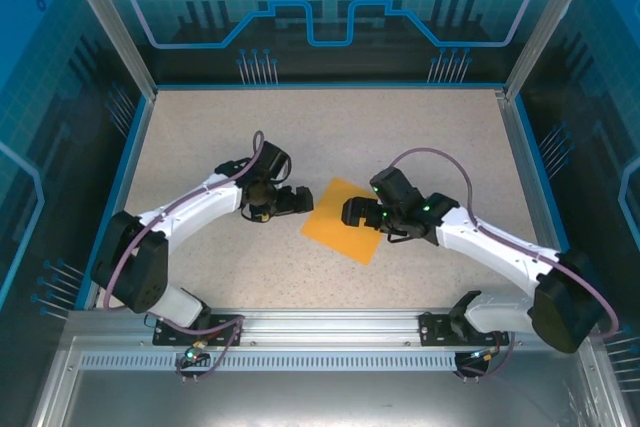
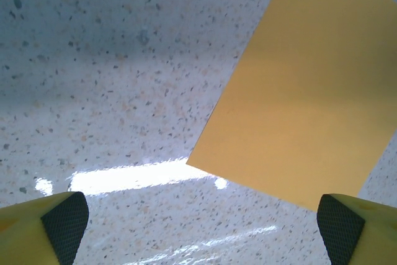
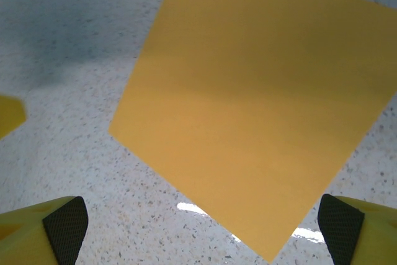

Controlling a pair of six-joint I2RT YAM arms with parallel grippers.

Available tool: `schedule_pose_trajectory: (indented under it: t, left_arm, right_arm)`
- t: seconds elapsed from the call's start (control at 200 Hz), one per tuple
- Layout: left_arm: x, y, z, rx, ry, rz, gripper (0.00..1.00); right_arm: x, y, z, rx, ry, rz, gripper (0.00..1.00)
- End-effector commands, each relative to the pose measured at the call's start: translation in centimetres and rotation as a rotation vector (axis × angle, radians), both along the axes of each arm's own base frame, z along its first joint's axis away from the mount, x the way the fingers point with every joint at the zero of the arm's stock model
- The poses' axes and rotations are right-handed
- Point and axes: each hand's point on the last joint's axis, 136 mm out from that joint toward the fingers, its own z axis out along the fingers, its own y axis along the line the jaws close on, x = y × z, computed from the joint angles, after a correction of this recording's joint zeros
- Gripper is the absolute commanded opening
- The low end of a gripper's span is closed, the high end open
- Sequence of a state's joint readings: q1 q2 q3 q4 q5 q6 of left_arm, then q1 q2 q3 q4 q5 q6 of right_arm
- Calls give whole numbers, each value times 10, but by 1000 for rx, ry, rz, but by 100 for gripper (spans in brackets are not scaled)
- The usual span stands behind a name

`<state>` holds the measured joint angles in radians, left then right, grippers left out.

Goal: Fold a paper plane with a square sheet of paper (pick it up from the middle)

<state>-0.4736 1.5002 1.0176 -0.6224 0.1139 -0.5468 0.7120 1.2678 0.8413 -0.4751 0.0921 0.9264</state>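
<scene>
A square sheet of thin bright orange paper (image 1: 340, 225) lies flat on the speckled tabletop (image 1: 200, 142); the left tool (image 1: 298, 200) and right tool (image 1: 348, 212) flank it, both spread wide.

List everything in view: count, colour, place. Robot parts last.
square sheet of paper: one, bright orange, lying flat and unfolded mid-table, between the grippers
table: one, speckled beige, under everything
walls: blue printed panels, around the table's far end and sides
rail: one, silver metal, near edge
left arm: one, white and black, reaching in from near left
right arm: one, white and black, reaching in from near right
left gripper: one, black, yellow fingers, open, left of the sheet
right gripper: one, same colours, open, at the sheet's right edge
</scene>
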Motion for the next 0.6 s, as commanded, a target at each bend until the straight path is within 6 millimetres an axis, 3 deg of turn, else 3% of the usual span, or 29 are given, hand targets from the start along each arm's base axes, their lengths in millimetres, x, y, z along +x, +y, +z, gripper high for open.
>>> schedule_pose_trajectory:
  t: [0.0, 0.36, 0.595]
  left_arm:
    - [-4, 5, 8, -57, -23, -25, 99]
    - [-13, 22, -1, -47, -10, -11, 99]
    - [-16, 27, -5, -49, -9, -11, 99]
  right_arm:
    - [8, 4, 5, 0, 43, -190, 99]
    - [32, 20, -19, -157, 165, -332, 99]
    - [40, 28, -46, -222, 252, -386, 96]
